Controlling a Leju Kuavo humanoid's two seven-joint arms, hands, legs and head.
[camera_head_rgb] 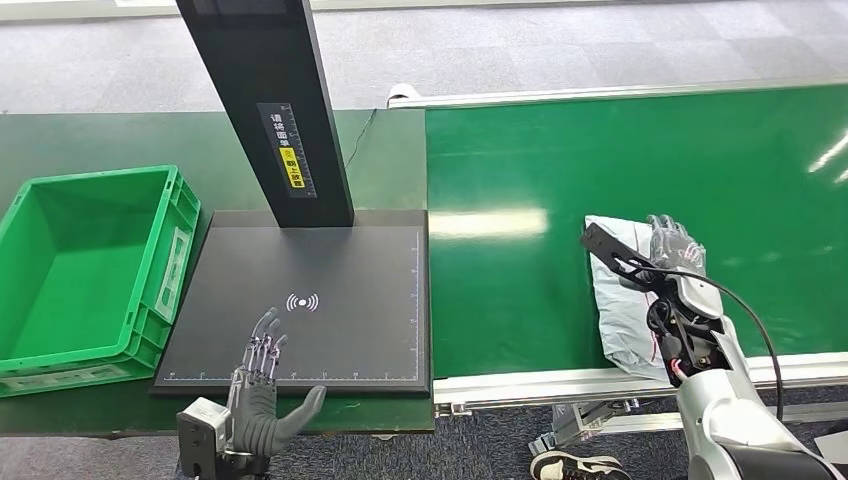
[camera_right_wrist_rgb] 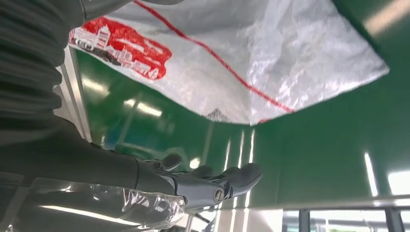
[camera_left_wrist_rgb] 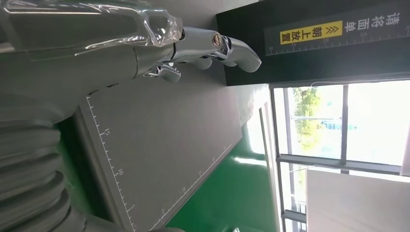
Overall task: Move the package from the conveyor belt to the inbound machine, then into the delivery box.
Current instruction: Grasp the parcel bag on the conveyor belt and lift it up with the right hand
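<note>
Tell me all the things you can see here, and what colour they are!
package: one, grey-white with red print, lying on the conveyor belt by the right hand
conveyor belt: one, green, on the right
inbound machine: one, black flat plate with a black post, in the middle
delivery box: one, green, on the left
shoe: one, dark, on the floor
left hand: grey, fingers spread, at the plate's near edge
right hand: dark, at the package, grip unclear

Bright, even overhead light. Glare streaks on the conveyor belt point(camera_head_rgb: 620, 200) (strongest mid-belt, far right edge). Left wrist view: windows point(camera_left_wrist_rgb: 338, 121) blown out white. Right wrist view: near hand point(camera_right_wrist_rgb: 193, 186) soft, belt reflections smeared.
</note>
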